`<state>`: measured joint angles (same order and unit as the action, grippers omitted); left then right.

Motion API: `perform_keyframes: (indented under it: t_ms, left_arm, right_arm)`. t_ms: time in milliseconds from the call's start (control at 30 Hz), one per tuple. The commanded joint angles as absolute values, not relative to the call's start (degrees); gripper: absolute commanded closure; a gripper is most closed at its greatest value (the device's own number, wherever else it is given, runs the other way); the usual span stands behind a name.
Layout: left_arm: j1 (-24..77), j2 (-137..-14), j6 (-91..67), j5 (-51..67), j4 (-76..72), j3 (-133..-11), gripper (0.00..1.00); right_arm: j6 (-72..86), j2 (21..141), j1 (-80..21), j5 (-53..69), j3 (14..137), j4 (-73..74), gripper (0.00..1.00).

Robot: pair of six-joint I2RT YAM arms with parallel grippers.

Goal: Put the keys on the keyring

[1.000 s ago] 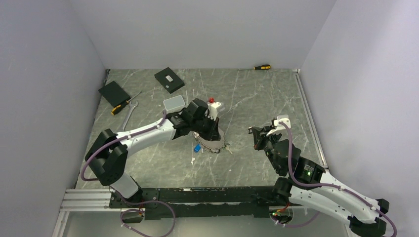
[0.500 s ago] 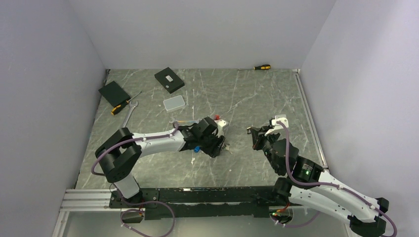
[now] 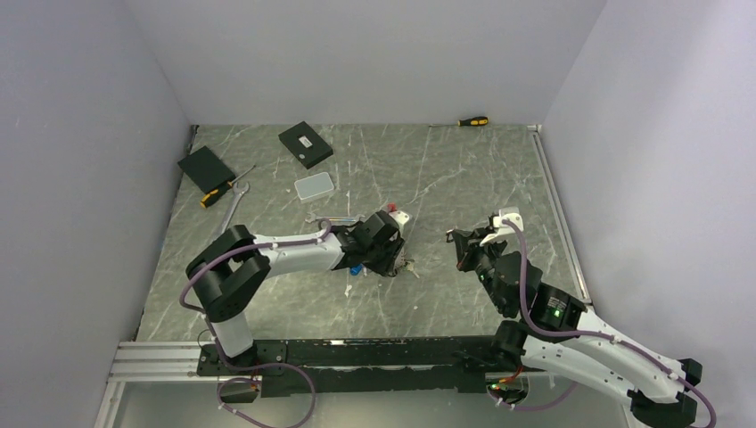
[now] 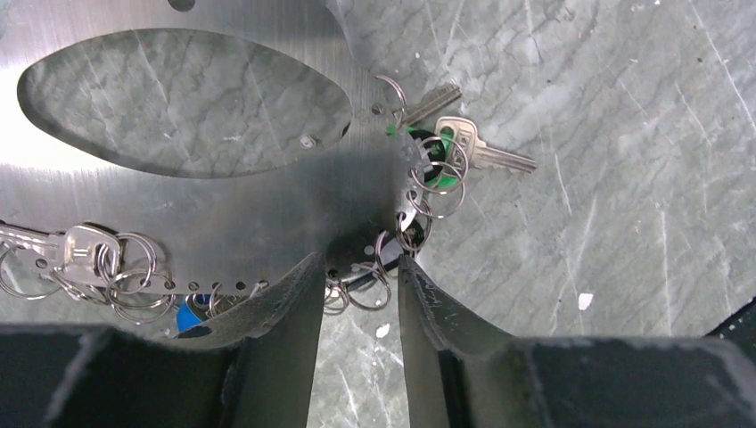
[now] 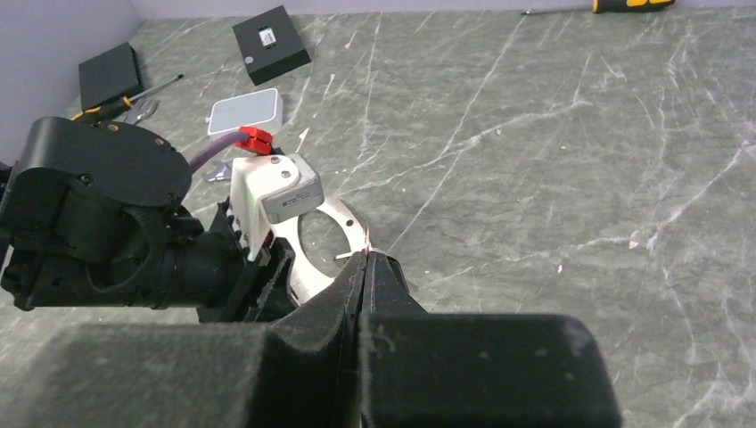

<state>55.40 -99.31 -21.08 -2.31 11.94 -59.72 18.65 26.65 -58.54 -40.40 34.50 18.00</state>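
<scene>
The keyring (image 4: 267, 192) is a flat silver metal plate with a large oval opening. Small holes along its edge carry split rings and keys. Keys (image 4: 481, 152) with a green tag lie at its right edge, and more keys (image 4: 85, 251) hang at its left. My left gripper (image 4: 361, 267) is open, its fingertips on either side of a few split rings at the plate's edge. In the top view the left gripper (image 3: 390, 257) covers most of the keyring, with a blue tag (image 3: 356, 267) beside it. My right gripper (image 3: 457, 239) hovers to the right, shut, with something small held at its fingertips.
Two black boxes (image 3: 305, 144) (image 3: 206, 168) and a white box (image 3: 314, 185) lie at the back left. A yellow-handled screwdriver (image 3: 218, 193) and a silver wrench (image 3: 232, 210) lie near them. Another screwdriver (image 3: 472, 120) rests by the back wall.
My left gripper has come down and forward onto the keyring, and its jaws have gone from shut to open. The right arm has barely moved.
</scene>
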Motion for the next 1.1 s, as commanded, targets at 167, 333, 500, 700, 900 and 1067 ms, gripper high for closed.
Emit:
perform_keyframes:
  t_ms: [167, 333, 500, 700, 900, 1067]
  left_arm:
    - [55.81, -101.38, -22.13, -2.25, 10.31, -62.85, 0.63]
    - [56.37, -103.0, -21.8, -2.07, 11.61, -63.86, 0.67]
    - [57.64, -103.37, -22.21, -3.18, 12.41, -64.22, 0.7]
    - [59.41, -103.86, -22.61, -7.22, 14.72, -65.29, 0.7]
    - [60.52, -105.73, -22.17, -9.79, 16.26, -66.65, 0.8]
    - [60.92, -105.56, -21.97, -10.39, 16.13, -66.82, 0.87]
  right_arm:
    - [19.11, 25.24, -58.54, -40.93, 34.38, 16.87, 1.0]
    - [19.05, 25.29, -58.54, -41.04, 34.32, 16.87, 1.0]
    - [19.16, 24.73, -58.54, -41.03, 34.1, 17.05, 1.0]
    - [19.25, 24.52, -58.54, -41.06, 33.93, 17.15, 1.0]
    - [19.32, 24.52, -58.54, -40.96, 34.01, 17.29, 1.0]
    - [19.47, 24.04, -58.53, -40.95, 33.92, 17.58, 1.0]
